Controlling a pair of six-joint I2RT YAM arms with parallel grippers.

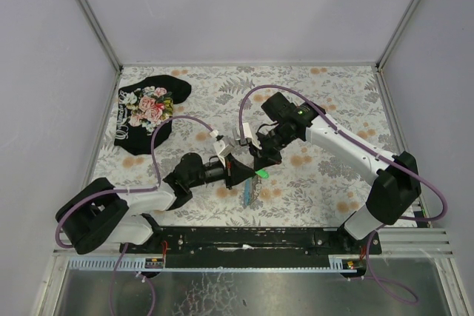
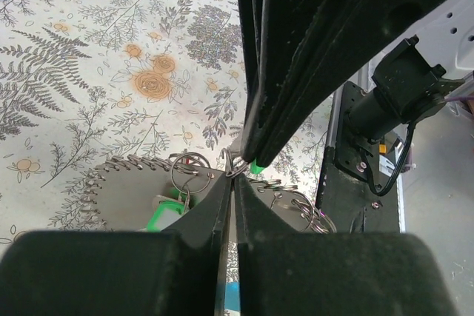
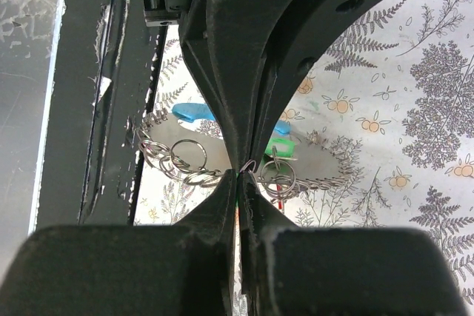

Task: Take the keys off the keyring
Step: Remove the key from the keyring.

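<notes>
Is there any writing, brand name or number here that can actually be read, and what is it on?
Nothing here reads clearly.
Black cloth: a curved line of white lettering along its left edge, too small to read.
Both wrist views: no text in sight.

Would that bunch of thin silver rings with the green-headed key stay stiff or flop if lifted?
Probably floppy: the thin silvery linked rings are loosely interlinked, so they'd likely dangle and swing. The small green plastic-headed key looks light. The smooth thin wire could well slip.
</notes>
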